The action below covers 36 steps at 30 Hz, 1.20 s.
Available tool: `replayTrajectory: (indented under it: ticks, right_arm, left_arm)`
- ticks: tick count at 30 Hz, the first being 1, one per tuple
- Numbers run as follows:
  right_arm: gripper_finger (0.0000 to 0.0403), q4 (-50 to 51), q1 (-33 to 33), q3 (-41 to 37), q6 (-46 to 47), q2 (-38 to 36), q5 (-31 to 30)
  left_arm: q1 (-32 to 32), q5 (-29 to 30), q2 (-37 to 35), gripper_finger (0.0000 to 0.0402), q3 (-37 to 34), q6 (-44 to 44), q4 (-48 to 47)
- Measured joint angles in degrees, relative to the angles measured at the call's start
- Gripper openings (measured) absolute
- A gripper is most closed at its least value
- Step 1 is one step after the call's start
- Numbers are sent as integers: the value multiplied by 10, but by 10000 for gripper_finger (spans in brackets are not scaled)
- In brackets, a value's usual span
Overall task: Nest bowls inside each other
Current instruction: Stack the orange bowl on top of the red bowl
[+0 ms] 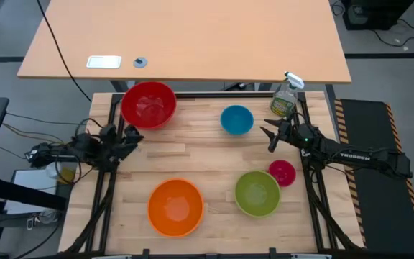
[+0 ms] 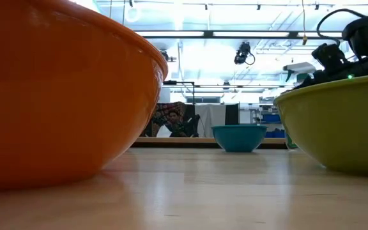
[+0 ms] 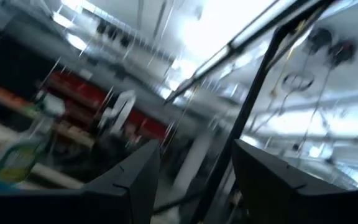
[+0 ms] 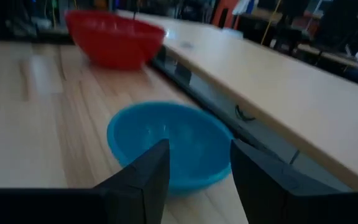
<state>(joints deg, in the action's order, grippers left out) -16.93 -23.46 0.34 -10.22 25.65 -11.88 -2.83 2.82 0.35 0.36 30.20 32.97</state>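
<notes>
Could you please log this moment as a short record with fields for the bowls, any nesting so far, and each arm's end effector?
red bowl: far left, alone
blue bowl: far centre, alone
orange bowl: near centre-left
green bowl: near right
pink bowl: beside the green bowl
nesting: none yet
left end effector: open, empty, near the red bowl
right end effector: open, empty, facing the blue bowl
spray bottle: far right corner

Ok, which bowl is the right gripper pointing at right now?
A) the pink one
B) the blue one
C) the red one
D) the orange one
B: in the right wrist view the blue bowl sits straight ahead of the open right gripper, with the red bowl farther off, and from above that gripper points toward the blue bowl.
</notes>
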Motion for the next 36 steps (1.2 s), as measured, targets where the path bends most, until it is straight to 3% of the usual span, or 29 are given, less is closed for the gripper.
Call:
replayTrajectory:
  ticks: [3,6,9,11,16,20,26,36]
  right_arm:
    - [176,-56,0,0,43,0,15]
    - [176,-147,0,0,202,0,18]
    - [176,-227,-3,0,384,-1,-17]
    - [176,-261,-6,0,453,-1,-41]
    - [176,-310,-9,0,517,-1,-79]
    - [176,-324,-9,0,592,-1,-78]
    - [176,-324,-9,0,677,-1,-81]
    - [176,-322,26,33,748,23,-82]
  left_arm:
    - [0,0,0,203,0,-10,52]
    - [0,0,0,203,0,-27,76]
    - [0,0,0,203,0,-26,85]
    - [0,0,0,203,0,-23,91]
    - [0,9,0,203,0,-14,99]
    - [0,64,0,203,0,47,98]
    - [0,158,0,203,0,53,97]
    - [0,161,0,203,0,71,97]
